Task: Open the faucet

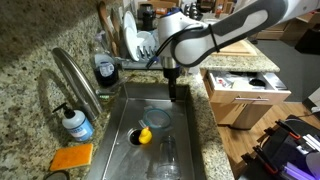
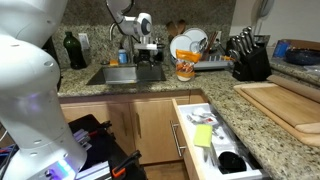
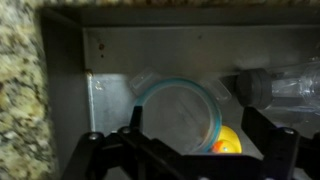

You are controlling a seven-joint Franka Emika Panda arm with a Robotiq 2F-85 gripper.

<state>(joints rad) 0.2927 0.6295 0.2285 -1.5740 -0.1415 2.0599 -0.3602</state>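
The faucet [image 1: 76,80] is a tall brushed-steel gooseneck tube arching over the left side of the sink [image 1: 190,150]. My gripper [image 1: 172,88] hangs over the far part of the basin, well to the right of the faucet and not touching it. In an exterior view it hangs above the sink [image 2: 147,52]. In the wrist view the gripper [image 3: 198,122] is open and empty, with its two dark fingers spread wide. It looks down at the sink floor. The faucet does not show in the wrist view.
In the sink lie a yellow rubber duck [image 1: 144,135] [image 3: 229,143], a clear round container with a teal rim [image 3: 175,112] and a glass [image 1: 168,155]. A soap bottle [image 1: 77,124] and an orange sponge [image 1: 72,157] sit by the faucet. A dish rack [image 1: 135,45] stands behind. A drawer [image 2: 205,135] is open.
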